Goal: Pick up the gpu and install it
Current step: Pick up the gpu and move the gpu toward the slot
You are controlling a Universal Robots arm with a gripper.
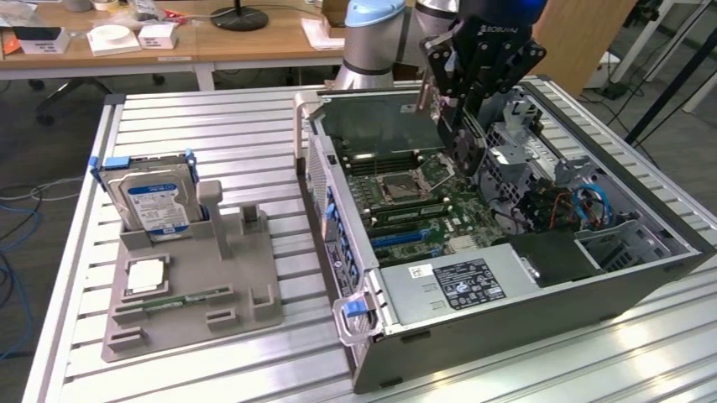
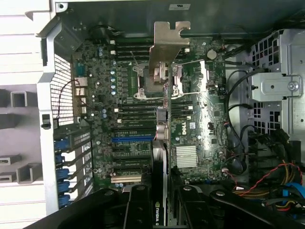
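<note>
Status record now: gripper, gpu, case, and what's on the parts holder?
gripper: shut on the gpu, above the open computer case
gpu: hanging over the motherboard, metal bracket end farthest from the gripper, not yet in a slot
computer case: lying on its side, panel off
parts holder: to the exterior view's left of the case; hard drive upright in it, memory stick lying flat

Bright even light, soft shadows
</note>
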